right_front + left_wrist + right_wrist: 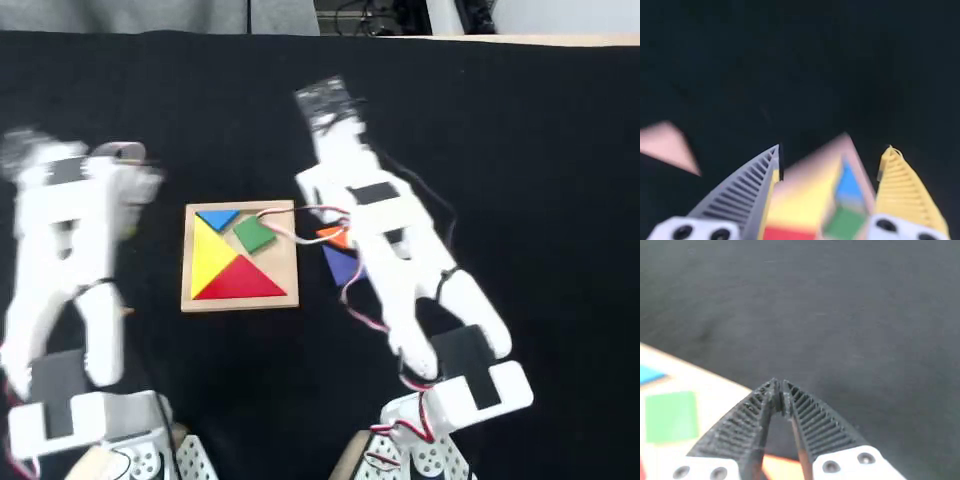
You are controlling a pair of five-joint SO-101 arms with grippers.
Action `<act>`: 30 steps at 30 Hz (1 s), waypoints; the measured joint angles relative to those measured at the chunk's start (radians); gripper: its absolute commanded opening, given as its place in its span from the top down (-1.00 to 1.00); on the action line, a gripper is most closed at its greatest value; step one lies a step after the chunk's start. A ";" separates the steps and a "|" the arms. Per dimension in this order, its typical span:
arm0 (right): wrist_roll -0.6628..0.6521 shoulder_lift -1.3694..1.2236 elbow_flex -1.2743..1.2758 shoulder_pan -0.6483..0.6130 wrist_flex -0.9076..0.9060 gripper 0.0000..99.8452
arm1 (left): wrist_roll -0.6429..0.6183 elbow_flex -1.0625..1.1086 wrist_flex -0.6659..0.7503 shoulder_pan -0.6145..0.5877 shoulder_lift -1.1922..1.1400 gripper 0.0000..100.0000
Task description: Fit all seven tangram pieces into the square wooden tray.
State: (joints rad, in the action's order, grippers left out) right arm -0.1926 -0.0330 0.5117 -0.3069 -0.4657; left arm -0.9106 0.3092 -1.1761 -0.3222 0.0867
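My left claw (pixel 834 148) is spread wide with the square wooden tray (pixel 287 262) blurry just past it. My right claw (pixel 779 389) is pinched shut on nothing, over the black table (pixel 520 150). The tray's got a yellow triangle (pixel 210 255), red triangle (pixel 240 282), blue triangle (pixel 217 218) and green square (pixel 254 235) in it, while the orange piece (pixel 333 235) and purple piece (pixel 342 265) lie on the table just beside it, under the right arm.

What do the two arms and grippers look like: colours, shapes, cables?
The left arm and right arm are white with black blocks; the right carries red and white cables. The left gripper has ribbed, tapered fingers, one grey, one yellow. The right gripper has black ribbed ones.
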 measured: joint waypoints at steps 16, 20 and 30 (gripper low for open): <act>-0.034 -0.215 -0.110 -0.203 -0.150 0.98 | 0.720 0.163 0.135 -0.594 0.043 0.38; -0.034 -0.226 -0.152 -0.203 -0.204 0.98 | 0.796 0.163 0.135 -0.654 0.043 0.38; -0.035 -0.216 -0.153 -0.189 -0.207 0.98 | 0.887 0.218 0.135 -0.661 0.043 0.38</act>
State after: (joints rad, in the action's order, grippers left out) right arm -0.2279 -0.2493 0.3583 -0.4956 -0.6728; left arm -0.0238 0.5271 -1.0411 -0.9835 0.1297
